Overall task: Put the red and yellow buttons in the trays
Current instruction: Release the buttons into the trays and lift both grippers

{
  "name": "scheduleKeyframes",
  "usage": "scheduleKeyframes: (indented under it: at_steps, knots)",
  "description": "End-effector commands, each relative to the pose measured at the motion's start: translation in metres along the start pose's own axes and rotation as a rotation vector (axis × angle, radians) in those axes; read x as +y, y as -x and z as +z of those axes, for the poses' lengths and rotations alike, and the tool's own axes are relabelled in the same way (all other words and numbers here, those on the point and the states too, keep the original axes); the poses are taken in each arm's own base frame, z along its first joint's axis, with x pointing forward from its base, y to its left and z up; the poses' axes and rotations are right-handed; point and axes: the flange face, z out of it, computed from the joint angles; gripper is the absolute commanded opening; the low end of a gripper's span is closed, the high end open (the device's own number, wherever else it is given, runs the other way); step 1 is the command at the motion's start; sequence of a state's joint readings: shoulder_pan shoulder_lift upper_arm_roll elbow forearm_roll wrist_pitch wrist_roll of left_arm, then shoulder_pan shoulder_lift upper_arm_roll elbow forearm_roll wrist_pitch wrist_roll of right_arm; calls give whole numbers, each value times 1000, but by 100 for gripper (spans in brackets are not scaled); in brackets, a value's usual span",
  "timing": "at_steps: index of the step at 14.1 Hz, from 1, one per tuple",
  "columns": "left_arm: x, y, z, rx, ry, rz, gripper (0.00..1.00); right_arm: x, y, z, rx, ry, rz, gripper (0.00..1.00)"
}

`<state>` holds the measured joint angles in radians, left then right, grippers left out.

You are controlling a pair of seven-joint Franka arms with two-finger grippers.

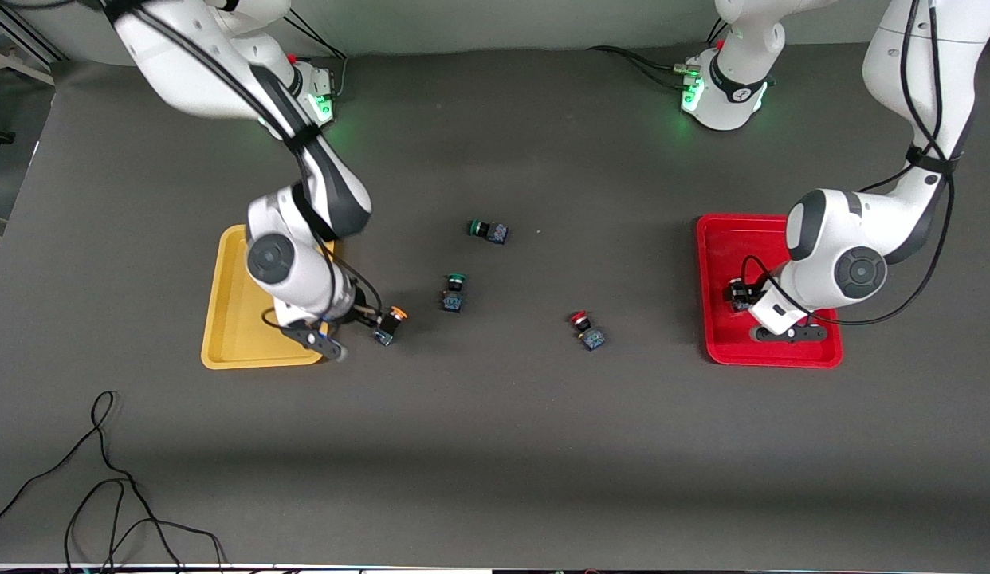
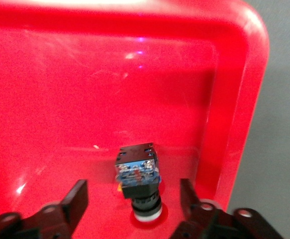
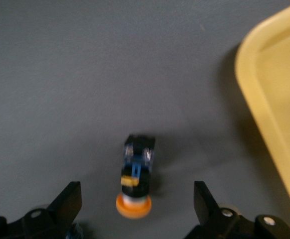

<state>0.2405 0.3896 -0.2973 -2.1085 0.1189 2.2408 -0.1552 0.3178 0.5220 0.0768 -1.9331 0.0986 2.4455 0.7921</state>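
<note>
Hovering the left gripper (image 2: 133, 196) low over the red tray (image 1: 726, 239), jaws spread wide and gripping nothing. Seeing one button (image 2: 137, 172) lying on its side on the tray floor between the fingers, near the rim (cap colour not clear here).

Hanging the right gripper (image 3: 137, 199) over the yellow-capped button (image 1: 390, 323), jaws also wide apart, nothing held. Lying on bare table, that one, just beside the yellow tray (image 1: 232, 319) toward the left arm's end, not in it.

Leaving the red-capped button (image 1: 588, 331) out on the table between the green-capped pair (image 1: 487, 231) (image 1: 453, 291) and the red tray, nearer the front camera than both.

Flagging risks:
- Descending on the yellow-capped button while it is lying on its side: risking a fingertip landing on the round cap and rolling or squirting it away.
- Closing across the cap instead of the square body: risking a slip during the carry.
- Lifting the left gripper carelessly: risking a finger clipping the button in the red tray and knocking it toward the rim.
- Reaching next for the red-capped one: risking a brush against the nearer green-capped button (wrong colour, not wanted in a tray).
</note>
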Motion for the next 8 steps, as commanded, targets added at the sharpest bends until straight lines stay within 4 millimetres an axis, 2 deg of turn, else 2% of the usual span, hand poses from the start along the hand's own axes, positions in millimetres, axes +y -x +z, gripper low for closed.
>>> scheduleKeyframes:
  at_steps: [1,3,4,6,7,8]
  knots:
    - [-1,-15,-72,-36,-41,0,99,-5,-11,22,9,-20,34,100]
    - [16,-25,-121,-36,-25,-36,99,-3,-12,37,15,-25,37,100]
    - [30,-27,-136,-20,-2,-92,99,-3,-13,44,20,-30,39,90]
    - [68,-29,-151,19,14,-213,99,-2,-13,45,17,-30,41,30]
    - [95,-28,-154,30,13,-290,99,-1,-14,45,16,-30,46,13]
    - [121,-27,-158,49,17,-371,99,-1,-14,42,15,-31,50,2]
